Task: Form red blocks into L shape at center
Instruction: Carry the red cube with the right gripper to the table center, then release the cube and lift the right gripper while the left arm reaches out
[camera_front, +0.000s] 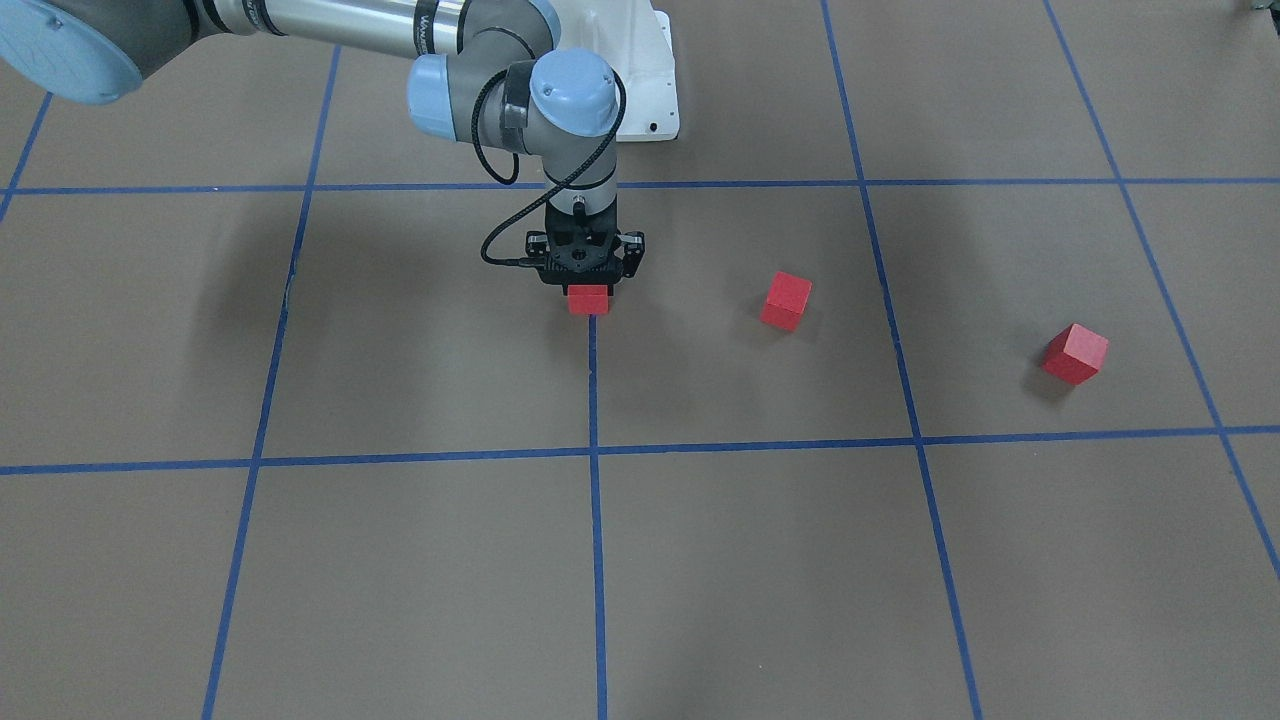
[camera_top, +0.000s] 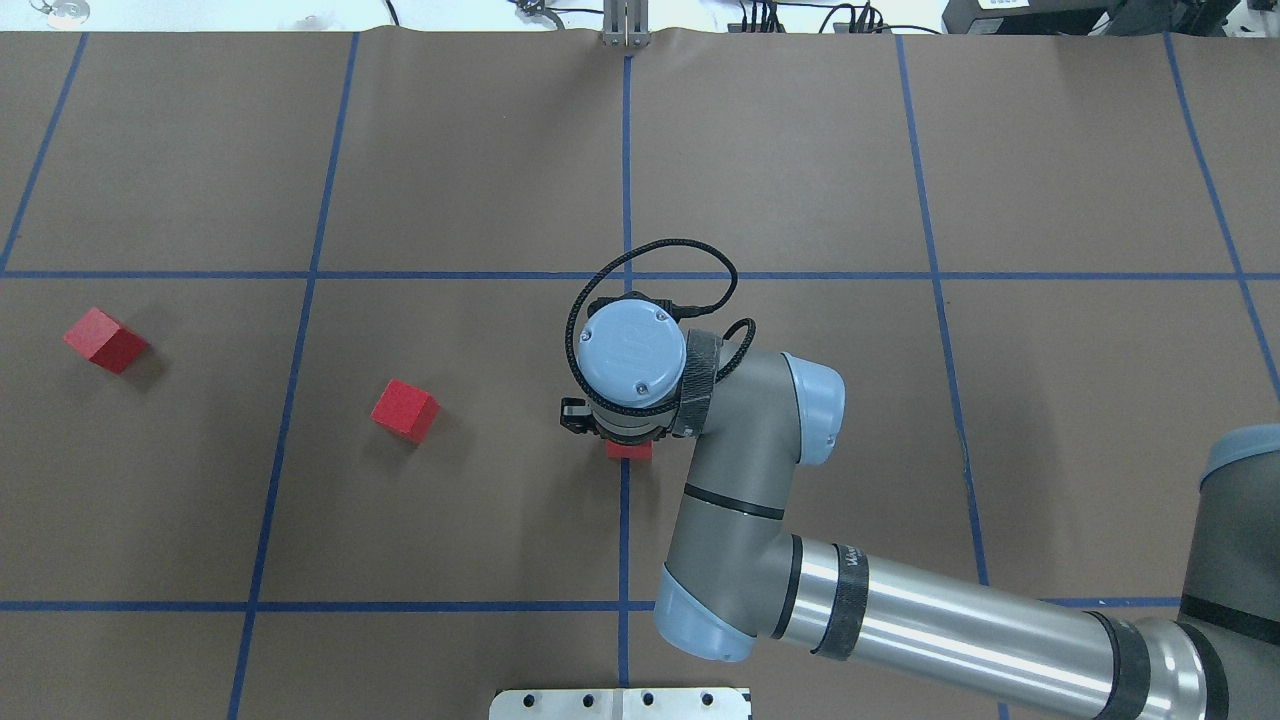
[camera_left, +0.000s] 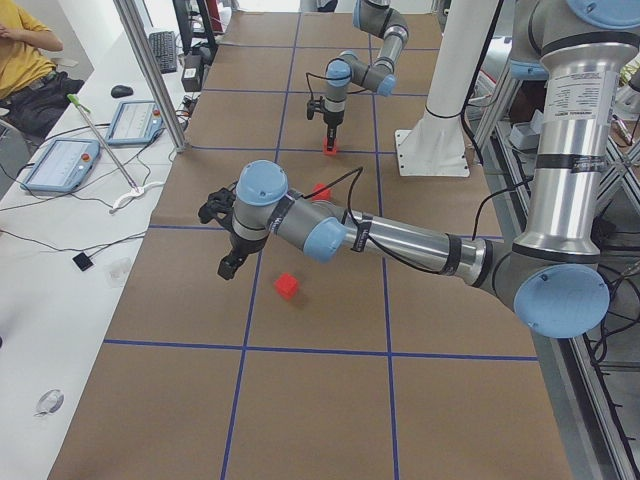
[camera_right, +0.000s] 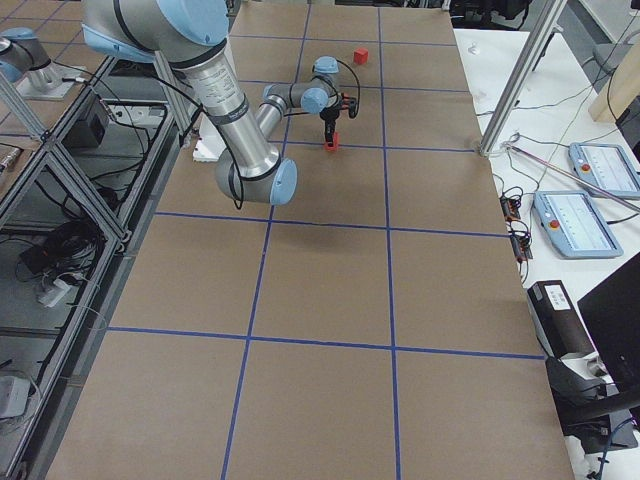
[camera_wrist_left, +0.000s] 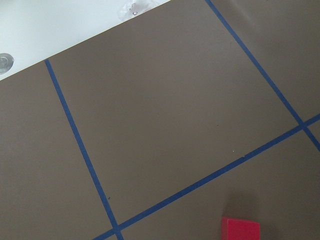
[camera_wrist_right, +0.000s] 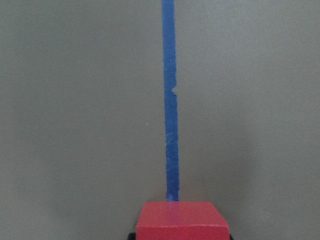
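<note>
Three red blocks lie on the brown gridded floor. One red block sits on the middle vertical blue line at the center, and my right gripper points straight down, opening around it. In the right wrist view this block fills the bottom edge over the tape. It touches the floor. The other two blocks lie free, off toward my left. My left gripper shows only in the left side view, hovering near a block. It is open.
The white robot base plate sits on the middle line at the robot's edge. A side table with tablets, cables and a seated person borders the far edge. Metal frame posts stand there too.
</note>
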